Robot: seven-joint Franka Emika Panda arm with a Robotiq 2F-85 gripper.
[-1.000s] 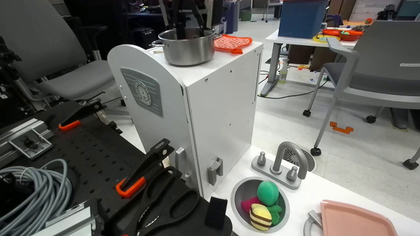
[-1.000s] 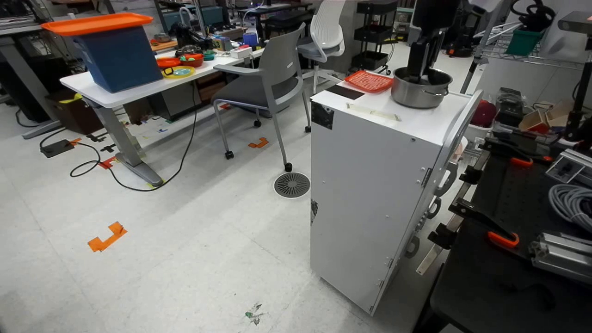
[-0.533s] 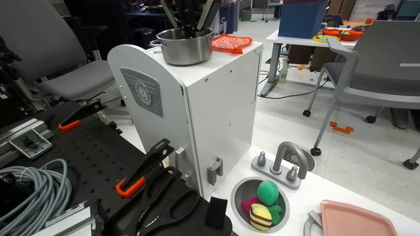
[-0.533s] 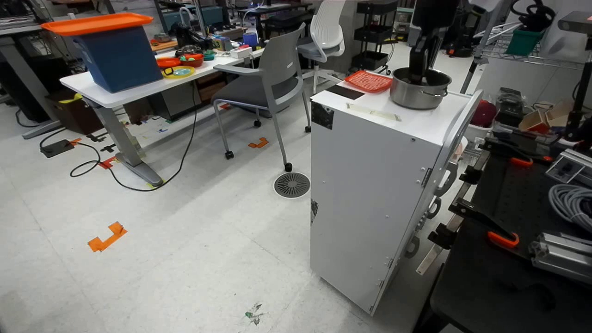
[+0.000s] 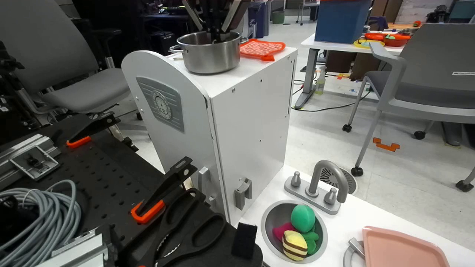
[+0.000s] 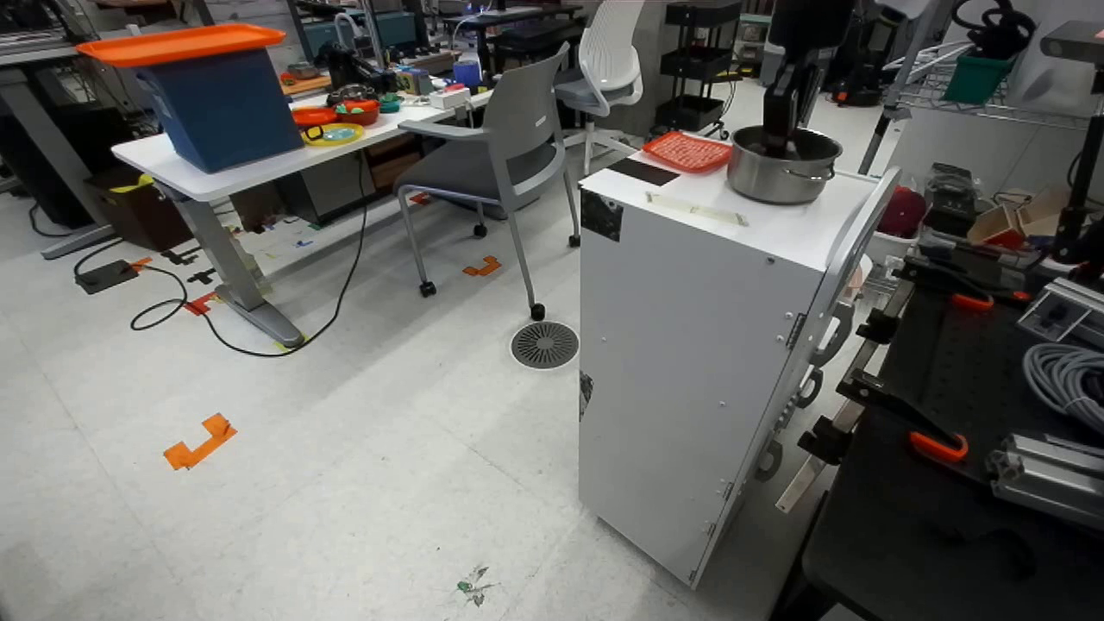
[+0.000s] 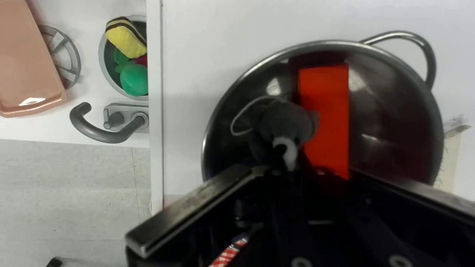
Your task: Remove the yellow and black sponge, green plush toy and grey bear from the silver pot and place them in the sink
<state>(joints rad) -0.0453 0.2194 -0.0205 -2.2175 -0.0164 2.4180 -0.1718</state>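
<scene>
White cabinet (image 5: 256, 122) stands on a pale floor (image 6: 388, 483) beside a black workbench (image 5: 107, 167), w/ a grey chair (image 5: 438, 66) farther back and a blue bin (image 5: 341, 22) on a white table (image 6: 151, 153) in the bkgd. In both exterior views, the silver pot (image 5: 211, 59) sits atop the cab. next to a red-orange mat (image 5: 261, 48). Lower down, a white counter (image 5: 356, 222) bears a faucet (image 5: 314, 181), a pink tray (image 5: 402, 248) and the sink (image 5: 276, 217); inside the latter lie the yellow and black sponge (image 5: 295, 246), the green plush toy (image 5: 303, 218) and a magenta item (image 5: 281, 230). Grey bear (image 7: 285, 122), face showing in the wrist view, is in the pot, right at the tips of the pincer (image 5: 218, 38), w/ an orange-red slab (image 7: 326, 111) just beside it. Pointing down inside the pot's rim, the pincer has its jaws nearly pressed tog., pinching the bear near its white muzzle; exact contact pt. is hidden from the cam.
</scene>
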